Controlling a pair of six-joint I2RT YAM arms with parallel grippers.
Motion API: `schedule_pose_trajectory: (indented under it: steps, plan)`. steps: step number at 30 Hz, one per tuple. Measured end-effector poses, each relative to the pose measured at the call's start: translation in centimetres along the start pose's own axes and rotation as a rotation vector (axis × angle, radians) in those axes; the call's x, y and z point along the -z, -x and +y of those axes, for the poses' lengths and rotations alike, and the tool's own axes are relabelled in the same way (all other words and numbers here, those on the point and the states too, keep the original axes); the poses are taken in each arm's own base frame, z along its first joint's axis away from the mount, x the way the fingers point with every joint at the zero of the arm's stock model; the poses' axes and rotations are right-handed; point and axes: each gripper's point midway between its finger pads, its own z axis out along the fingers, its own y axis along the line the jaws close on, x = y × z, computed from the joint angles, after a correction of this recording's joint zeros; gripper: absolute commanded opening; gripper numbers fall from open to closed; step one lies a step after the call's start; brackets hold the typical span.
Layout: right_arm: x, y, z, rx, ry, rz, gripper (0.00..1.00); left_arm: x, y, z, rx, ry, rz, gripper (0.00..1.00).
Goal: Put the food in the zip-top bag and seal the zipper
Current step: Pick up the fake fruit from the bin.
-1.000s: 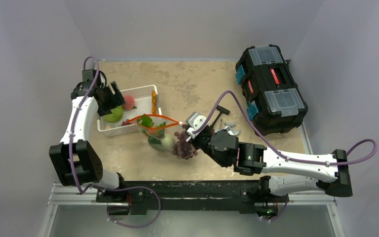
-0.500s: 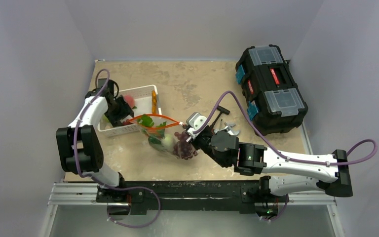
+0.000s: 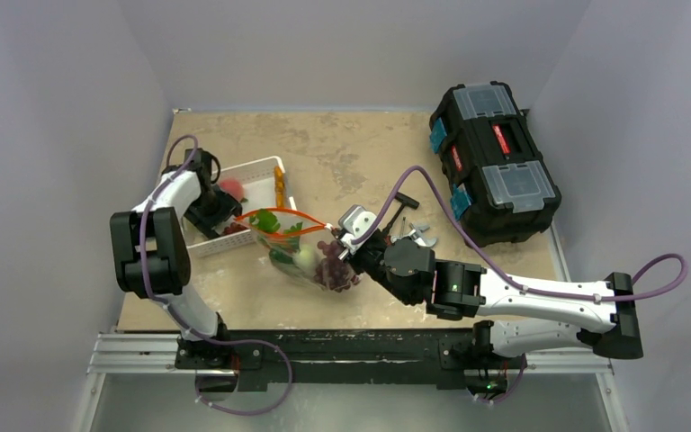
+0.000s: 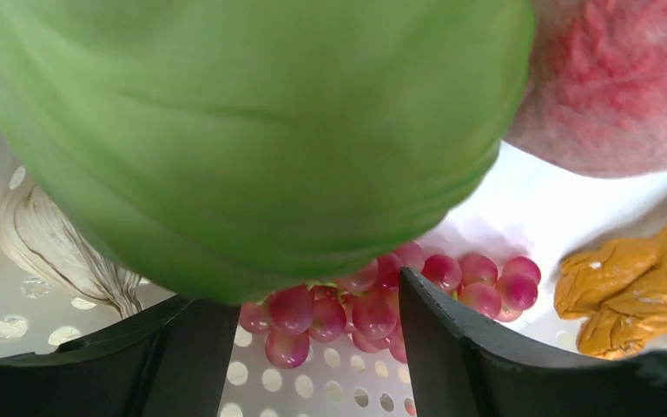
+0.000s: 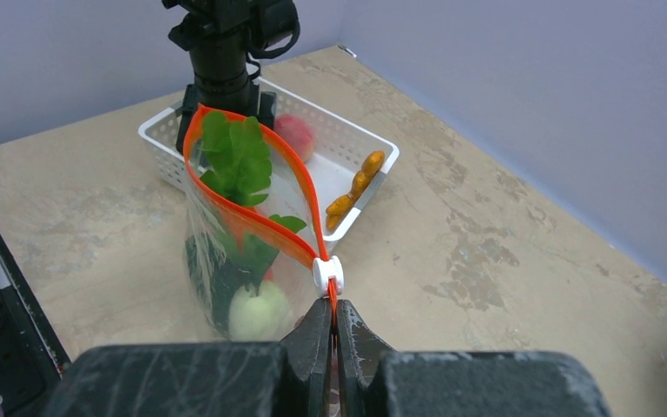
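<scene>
Dropping into the white basket, the left tool now straddles the red grapes, spread for a grasp, while the right tool pinches the zipper of the zip-top bag beside that basket.

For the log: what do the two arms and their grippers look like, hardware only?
Both the left arm and the right arm have white links joined by bulky black joint housings. A purple cable loops along each. The left gripper and the right gripper are matte black with blunt tips. No markings are legible.
</scene>
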Motion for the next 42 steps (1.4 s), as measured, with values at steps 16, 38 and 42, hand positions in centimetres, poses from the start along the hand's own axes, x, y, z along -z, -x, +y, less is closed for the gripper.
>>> schedule_pose_trajectory:
  steps: [16, 38, 42]
  plan:
    - [0.0, 0.0, 0.3, -0.003, 0.016, -0.001, 0.0, -1.7, 0.8, 0.4, -0.032, 0.12, -0.087, 0.13]
    - [-0.4, -0.3, 0.5, 0.001, 0.011, 0.006, 0.0, 9.9, 4.1, -1.5, -0.083, -0.17, -0.423, 0.0]
    - [-0.5, -0.5, 0.6, 0.004, 0.009, 0.011, 0.0, 12.3, 3.9, -1.5, -0.122, -0.24, -0.479, 0.0]
